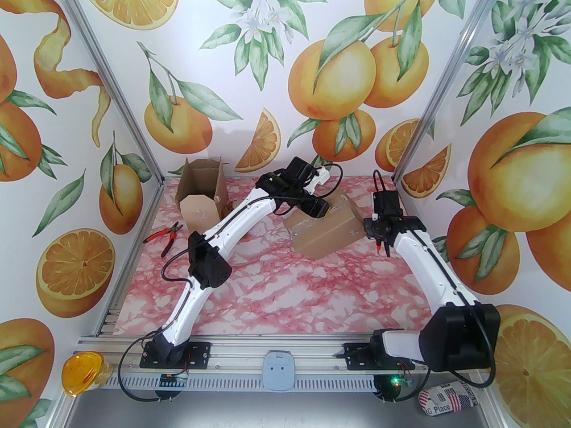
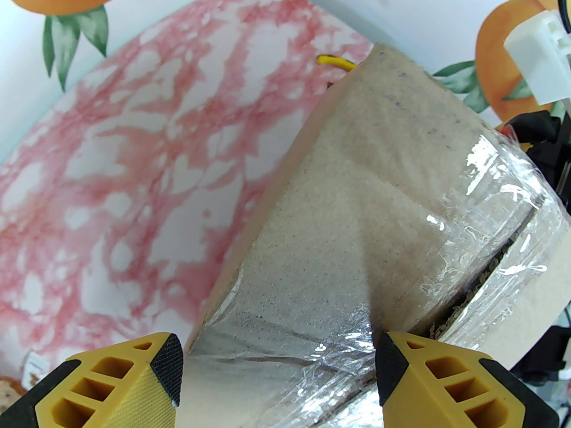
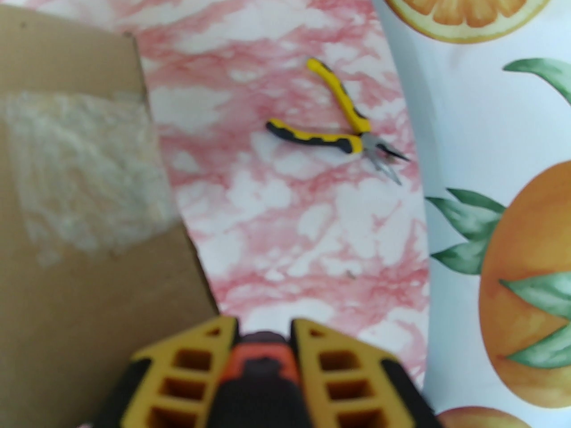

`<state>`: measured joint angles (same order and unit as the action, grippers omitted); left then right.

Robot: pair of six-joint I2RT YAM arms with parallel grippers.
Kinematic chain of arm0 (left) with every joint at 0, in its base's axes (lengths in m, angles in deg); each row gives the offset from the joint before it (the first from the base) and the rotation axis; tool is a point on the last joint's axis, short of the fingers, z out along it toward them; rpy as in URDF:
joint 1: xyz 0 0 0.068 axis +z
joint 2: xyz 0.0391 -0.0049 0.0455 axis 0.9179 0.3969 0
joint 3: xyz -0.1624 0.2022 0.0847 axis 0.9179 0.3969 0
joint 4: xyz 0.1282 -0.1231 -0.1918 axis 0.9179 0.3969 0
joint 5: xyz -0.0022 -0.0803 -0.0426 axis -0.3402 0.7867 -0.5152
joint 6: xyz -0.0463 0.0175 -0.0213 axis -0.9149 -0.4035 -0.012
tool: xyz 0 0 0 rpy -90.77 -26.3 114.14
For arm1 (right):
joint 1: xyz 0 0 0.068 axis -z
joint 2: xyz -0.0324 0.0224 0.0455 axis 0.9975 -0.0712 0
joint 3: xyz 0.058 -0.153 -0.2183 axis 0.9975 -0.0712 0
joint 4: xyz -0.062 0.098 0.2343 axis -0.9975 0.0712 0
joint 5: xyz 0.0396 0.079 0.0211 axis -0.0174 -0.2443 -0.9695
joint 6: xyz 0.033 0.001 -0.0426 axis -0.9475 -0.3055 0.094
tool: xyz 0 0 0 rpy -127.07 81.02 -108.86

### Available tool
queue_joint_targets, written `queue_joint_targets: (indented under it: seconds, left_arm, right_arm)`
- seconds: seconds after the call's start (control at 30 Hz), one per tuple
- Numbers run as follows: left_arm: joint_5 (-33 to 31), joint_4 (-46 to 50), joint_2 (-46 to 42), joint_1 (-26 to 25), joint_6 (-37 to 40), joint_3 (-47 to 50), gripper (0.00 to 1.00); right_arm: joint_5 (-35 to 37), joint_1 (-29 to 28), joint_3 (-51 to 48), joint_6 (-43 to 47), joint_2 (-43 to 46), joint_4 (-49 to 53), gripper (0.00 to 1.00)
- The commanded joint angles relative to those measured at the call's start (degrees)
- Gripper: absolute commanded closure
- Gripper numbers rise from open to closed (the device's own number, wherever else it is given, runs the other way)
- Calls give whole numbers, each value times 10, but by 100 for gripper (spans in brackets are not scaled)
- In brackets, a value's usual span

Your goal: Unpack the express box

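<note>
The express box (image 1: 332, 234) is a brown cardboard carton sealed with clear tape, lying tilted at the back right of the marble table. My left gripper (image 1: 319, 207) hovers over its back left corner. In the left wrist view the box's taped edge (image 2: 357, 194) runs below the left gripper (image 2: 279, 364), which is open with its yellow fingers spread wide. My right gripper (image 1: 379, 234) stands just right of the box, shut on an orange and black cutter (image 3: 263, 372) whose tip (image 1: 380, 248) points down. The box's taped side is left of the right gripper (image 3: 263, 332).
An opened, empty-looking carton (image 1: 200, 194) stands at the back left, with red-handled pliers (image 1: 165, 234) on the table beside it. Yellow and black pliers (image 3: 339, 123) lie beyond the box near the right wall. Orange-print walls enclose the table on three sides.
</note>
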<state>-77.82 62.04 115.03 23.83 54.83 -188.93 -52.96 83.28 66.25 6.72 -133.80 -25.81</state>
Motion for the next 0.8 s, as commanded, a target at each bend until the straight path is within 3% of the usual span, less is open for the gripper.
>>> queue_joint_targets:
  seconds: [0.0, 0.3, 0.47, 0.6, 0.77]
  left_arm:
    - [-44, 20, -61, 26, 19, 30, 24]
    - [-100, 32, -181, 82, 36, 173, 22]
    - [-93, 10, -241, 104, 34, 256, 21]
    - [-64, 8, -255, 105, 36, 277, 22]
    - [-5, -4, -247, 119, 21, 303, 22]
  right_arm:
    - [-31, -47, -3, 14, -5, -20, 98]
    - [-24, -131, 4, -24, -30, 24, 99]
    - [-32, -196, -5, -34, -26, 25, 98]
    - [-2, -194, -15, -61, -14, 9, 98]
    - [-5, -148, -1, -88, -18, 4, 98]
